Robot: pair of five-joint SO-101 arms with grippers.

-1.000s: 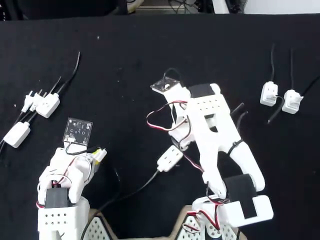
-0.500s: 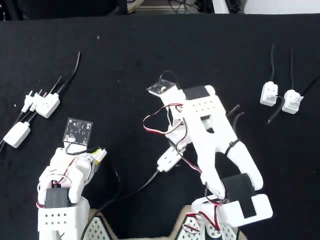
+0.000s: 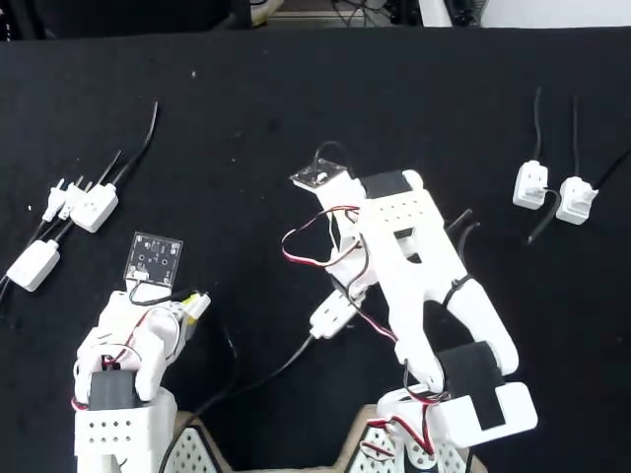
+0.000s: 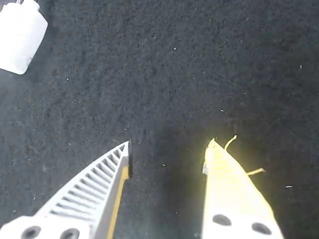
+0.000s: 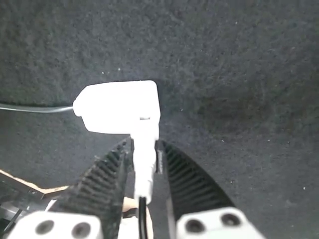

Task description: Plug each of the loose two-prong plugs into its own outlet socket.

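Over the last second the right arm swings a little toward the left side of the table and carries its load with it. In the high view the white socket under its wrist stays where it was, and so does its thin black cable. In the last half second almost nothing shifts, so we take the arm to be settling.

From the right wrist we see the right gripper closed narrow on a slim white plug. The plug's front end butts against the rounded socket, and no prongs show between the two. We judge this plug to be seated or very nearly so. The socket stays in place on the cloth, but a last press may need something to brace it.

The left gripper hangs part open over bare black cloth, holding nothing, with its arm folded back at the near left corner. A white block lies well off from it.

Two cabled white pieces lie at the far right. At the far left is a cluster of white plugs and blocks, with one more block nearer, so we judge that work remains there.

As for writing, we can read none. The socket bears one small dark mark, too small to make out.
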